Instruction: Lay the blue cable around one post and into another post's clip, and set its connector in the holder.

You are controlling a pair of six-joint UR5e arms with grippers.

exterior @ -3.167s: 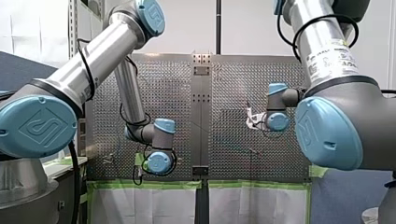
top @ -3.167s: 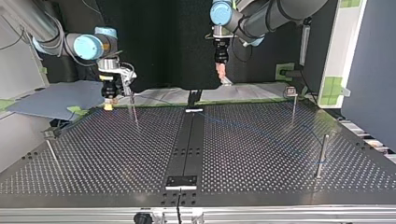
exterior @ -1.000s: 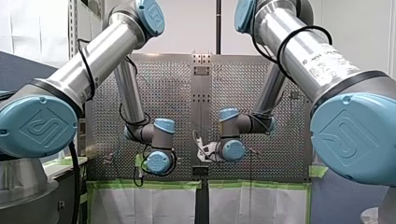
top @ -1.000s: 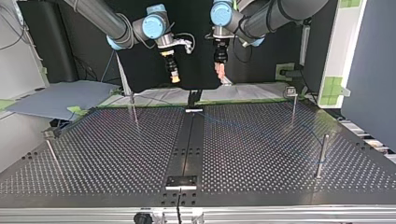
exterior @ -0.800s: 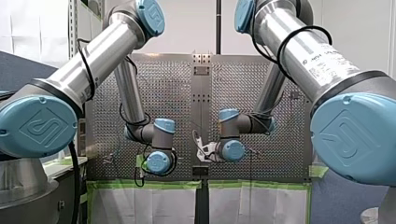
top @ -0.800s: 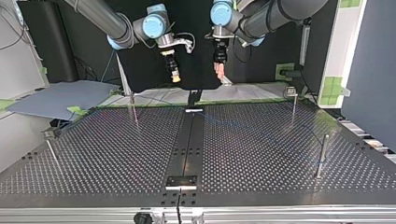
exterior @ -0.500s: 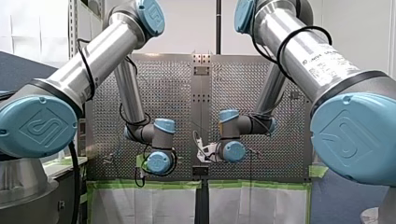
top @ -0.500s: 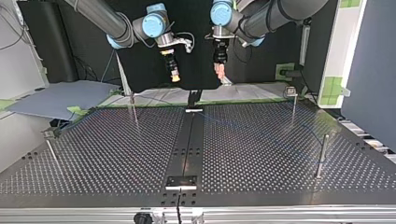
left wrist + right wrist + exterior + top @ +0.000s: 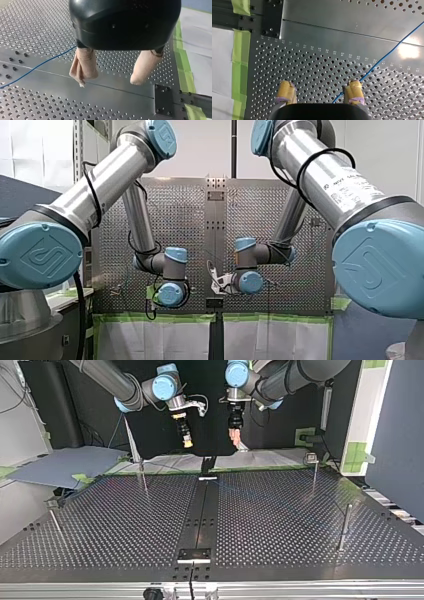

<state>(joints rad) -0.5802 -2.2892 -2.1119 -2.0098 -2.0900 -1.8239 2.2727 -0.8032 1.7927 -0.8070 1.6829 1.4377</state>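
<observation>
My right arm now near centre

left hand and right hand hang spread.

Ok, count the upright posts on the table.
4, by the top view: far left post, near left post, far right post, near right post. Others may be hidden.

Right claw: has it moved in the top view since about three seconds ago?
Yes. My right claw has crossed from the left of the thin post to its right, and now hangs close to the table's middle strip.
</observation>
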